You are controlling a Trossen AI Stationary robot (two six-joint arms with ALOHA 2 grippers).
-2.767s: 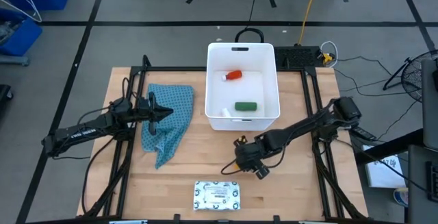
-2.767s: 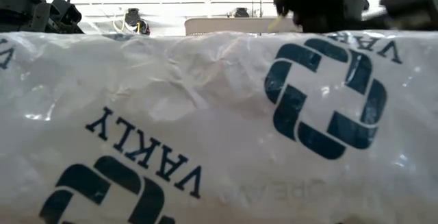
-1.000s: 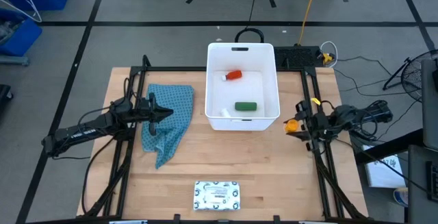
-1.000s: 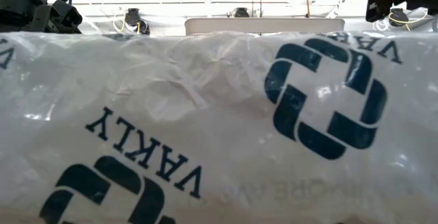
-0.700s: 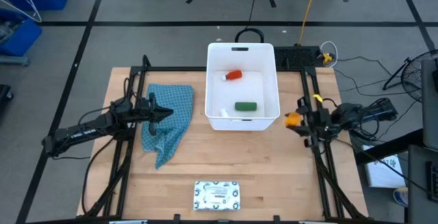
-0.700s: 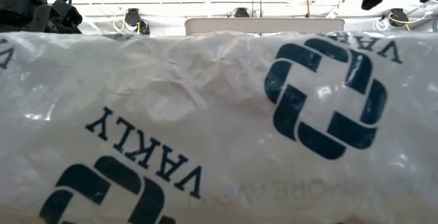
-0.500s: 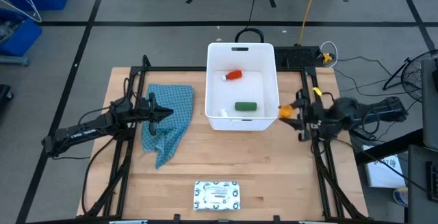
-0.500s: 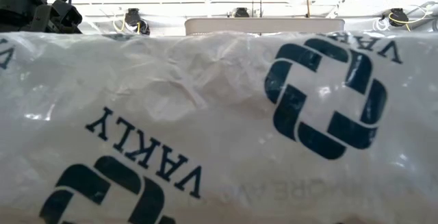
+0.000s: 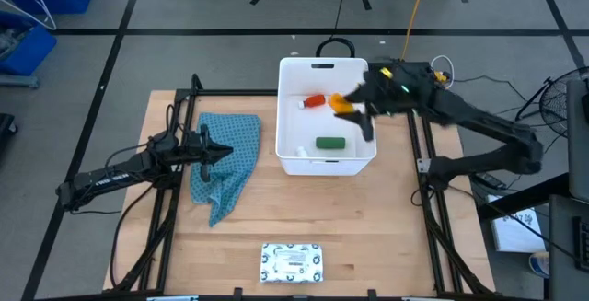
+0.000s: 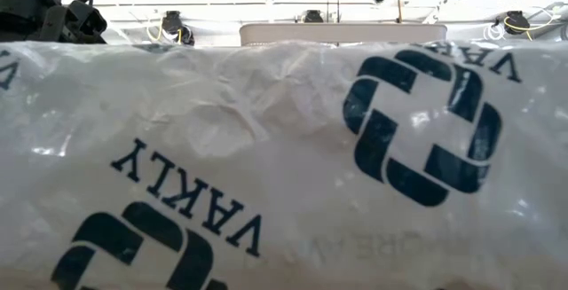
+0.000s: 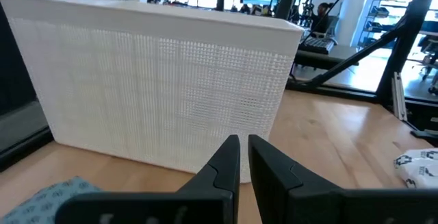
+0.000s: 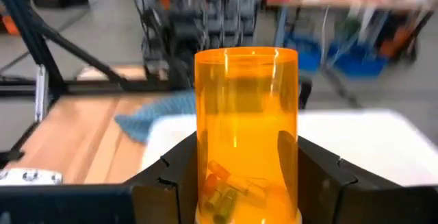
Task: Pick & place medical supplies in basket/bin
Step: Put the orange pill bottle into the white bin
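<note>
The white bin [image 9: 362,89] stands at the table's far middle. In it lie a red tube [image 9: 315,101] and a green oblong piece [image 9: 330,142]. My right gripper [image 9: 354,108] hovers over the bin's right part, shut on the orange pill bottle [image 9: 341,105], which also shows in the right wrist view [image 12: 246,128]. The flat white dotted packet [image 9: 292,261] lies by the near edge and fills the low view [image 10: 266,166]. My left gripper [image 9: 221,150] waits, shut, over the blue cloth [image 9: 224,163]. The black block is out of view. My right gripper pinches the orange pill bottle between its two fingers [image 12: 171,176], one on each side of the bottle's lower wall [image 12: 212,183]. The fingers reach out from the table's right, and the bottle sticks out past them. It is lifted clear above the bin's inside.
The blue cloth lies crumpled left of the bin. Black frame rails [image 9: 428,200] run along the table's left and right sides. Bare wood lies between the bin and the packet. In the left wrist view the bin's wall [image 11: 164,87] stands close ahead.
My right gripper, shut on the orange bottle, has swung from the table's right rail up and toward the far left, ending over the bin. The bottle travelled with it. The left arm has kept still.
</note>
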